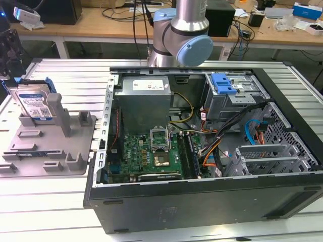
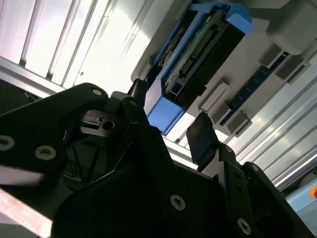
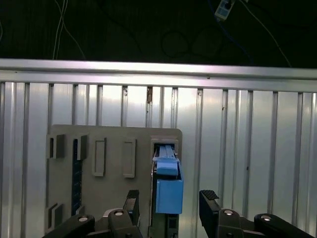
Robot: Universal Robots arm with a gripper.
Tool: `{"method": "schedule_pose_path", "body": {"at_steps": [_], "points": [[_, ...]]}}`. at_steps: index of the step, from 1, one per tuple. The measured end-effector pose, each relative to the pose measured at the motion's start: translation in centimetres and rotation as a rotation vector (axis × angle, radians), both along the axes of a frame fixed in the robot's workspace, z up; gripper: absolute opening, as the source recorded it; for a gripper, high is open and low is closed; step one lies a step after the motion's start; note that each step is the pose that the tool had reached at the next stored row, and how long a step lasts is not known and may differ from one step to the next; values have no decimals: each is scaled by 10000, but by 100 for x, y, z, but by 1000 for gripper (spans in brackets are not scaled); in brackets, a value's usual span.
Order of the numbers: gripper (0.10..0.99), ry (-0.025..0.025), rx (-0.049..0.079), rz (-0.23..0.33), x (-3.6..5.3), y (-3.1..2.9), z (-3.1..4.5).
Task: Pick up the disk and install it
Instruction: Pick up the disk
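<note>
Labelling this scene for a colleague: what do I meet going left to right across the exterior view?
disk → grey metal box → blue latch plate → blue cable

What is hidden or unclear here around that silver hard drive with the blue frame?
- Silver hard drive with blue plastic frame: bottom sunk in the grey plastic holder, exterior view.
- Its label: turned edge-on, first wrist view.
- Black gripper, open: base cut off by the picture's edge, first wrist view.
</note>
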State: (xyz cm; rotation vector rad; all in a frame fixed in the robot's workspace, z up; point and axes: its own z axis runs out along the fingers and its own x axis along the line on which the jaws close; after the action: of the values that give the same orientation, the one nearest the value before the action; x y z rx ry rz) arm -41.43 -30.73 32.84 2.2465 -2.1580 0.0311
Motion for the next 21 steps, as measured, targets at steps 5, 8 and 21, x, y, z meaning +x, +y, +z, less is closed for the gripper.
{"method": "schedule_pose_path", "body": {"at_steps": [5, 8, 21], "points": [[600, -1, 0, 0, -34, 0, -37], [600, 2, -1, 0, -43, -1, -58], [600, 3, -1, -2, -43, -42, -114]]}}
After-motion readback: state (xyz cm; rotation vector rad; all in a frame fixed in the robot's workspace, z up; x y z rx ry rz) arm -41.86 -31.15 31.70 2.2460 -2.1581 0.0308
